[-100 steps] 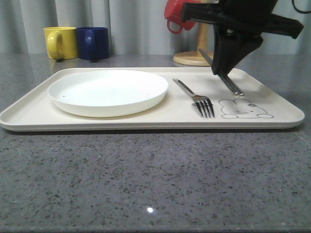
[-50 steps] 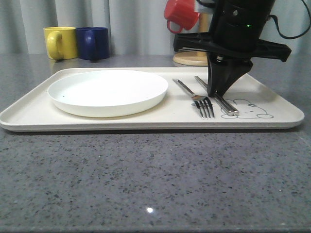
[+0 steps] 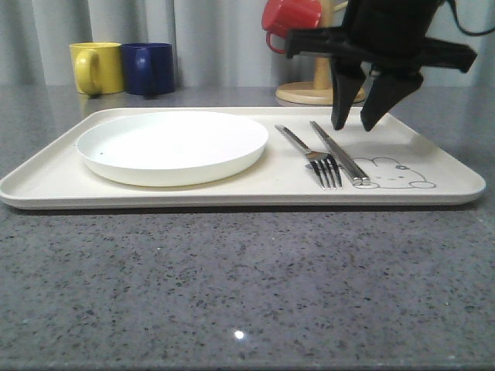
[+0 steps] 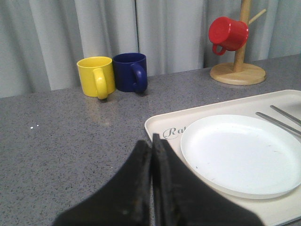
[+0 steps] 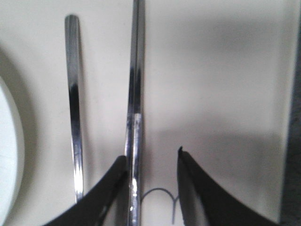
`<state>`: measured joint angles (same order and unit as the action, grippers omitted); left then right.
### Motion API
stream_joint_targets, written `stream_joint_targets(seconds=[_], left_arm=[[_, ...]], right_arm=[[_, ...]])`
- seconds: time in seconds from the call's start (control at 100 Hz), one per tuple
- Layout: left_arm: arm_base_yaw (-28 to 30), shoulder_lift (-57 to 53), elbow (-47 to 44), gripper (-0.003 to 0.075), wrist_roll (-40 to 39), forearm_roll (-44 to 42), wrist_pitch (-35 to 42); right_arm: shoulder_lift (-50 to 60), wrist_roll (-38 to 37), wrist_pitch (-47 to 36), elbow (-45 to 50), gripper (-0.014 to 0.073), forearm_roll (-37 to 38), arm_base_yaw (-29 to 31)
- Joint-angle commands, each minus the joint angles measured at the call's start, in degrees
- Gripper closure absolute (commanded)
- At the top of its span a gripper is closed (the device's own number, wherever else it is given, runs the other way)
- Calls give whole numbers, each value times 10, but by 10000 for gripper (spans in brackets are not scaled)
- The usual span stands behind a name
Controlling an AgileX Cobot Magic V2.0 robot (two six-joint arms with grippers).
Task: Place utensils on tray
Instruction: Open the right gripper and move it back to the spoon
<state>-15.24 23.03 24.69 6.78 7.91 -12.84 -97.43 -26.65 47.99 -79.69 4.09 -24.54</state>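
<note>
**Chopsticks laid on tray, right end effector open above it**

Cream tray (image 3: 232, 182) on a grey speckled worktop (image 3: 232, 286), holding a round white plate (image 3: 172, 145) toward its left end. Toward the right end, a steel fork (image 3: 309, 154) and, just beside it on the right, a pair of metal chopsticks, both flat on the tray, roughly parallel and not quite touching. Chopstick tips ending at the grey rabbit drawing (image 3: 393, 174). No spoon to be seen on the tray.

Right end effector (image 3: 356, 124) above the chopsticks' far half, fingers spread wide, holding nothing. Left end effector (image 4: 151, 155) over the worktop beside the tray's left edge, fingers pressed together, empty.

Yellow mug (image 3: 97, 67) and navy mug (image 3: 148, 68) near the worktop's far left edge; red mug (image 3: 288, 19) hanging on a wooden stand (image 3: 313, 89) behind the tray.

Risks, as a judgement: one open finger hanging close beside the chopsticks in the wrist view, so a sideways drift could nudge them into the fork or askew. A careless reach past the tray's far edge could clip the mug stand.
</note>
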Motion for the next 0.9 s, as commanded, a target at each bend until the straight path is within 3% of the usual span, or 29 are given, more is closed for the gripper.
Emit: stream_joint_targets(seconds=[0.0, 0.48, 0.64, 0.89], left_arm=[[-4, 4, 15, 739, 0, 2, 47], [-4, 4, 15, 739, 0, 2, 47], [-4, 4, 15, 739, 0, 2, 47], [-4, 4, 15, 739, 0, 2, 47]], right_arm=[[59, 17, -10, -23, 316, 29, 24], [79, 250, 100, -22, 316, 9, 280], [52, 294, 102, -22, 316, -10, 318], [10, 298, 89, -22, 316, -10, 335]])
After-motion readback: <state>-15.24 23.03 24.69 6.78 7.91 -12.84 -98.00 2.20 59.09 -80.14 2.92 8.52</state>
